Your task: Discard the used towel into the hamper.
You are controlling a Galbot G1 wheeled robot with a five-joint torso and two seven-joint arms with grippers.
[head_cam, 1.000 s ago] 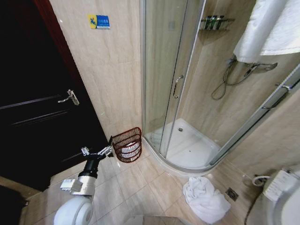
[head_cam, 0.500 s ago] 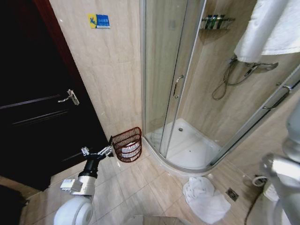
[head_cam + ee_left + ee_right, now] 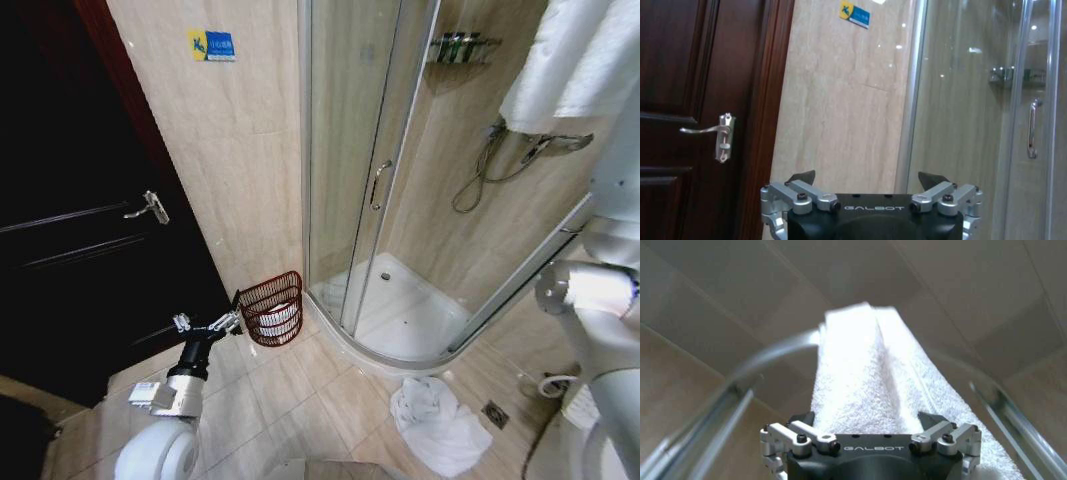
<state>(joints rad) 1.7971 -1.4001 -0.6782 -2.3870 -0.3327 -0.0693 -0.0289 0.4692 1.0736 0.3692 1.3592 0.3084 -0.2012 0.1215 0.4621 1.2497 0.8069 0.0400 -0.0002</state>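
My left gripper [image 3: 236, 318], fingers released, hangs just left of the hamper [image 3: 272, 308] by the far wall; my right gripper [image 3: 867, 422], fingers released, faces a hanging towel [image 3: 863, 380].

Hamper [image 3: 272, 309] wedged between door frame [image 3: 150, 150] and shower glass [image 3: 335, 180], top open, bare floor tiles [image 3: 300, 390] in front

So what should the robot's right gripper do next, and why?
Probably ease the right gripper forward onto the white fluffy towel draped over the curved metal shower rail: its jaws stand open, and the towel hangs straight ahead, not yet gripped.
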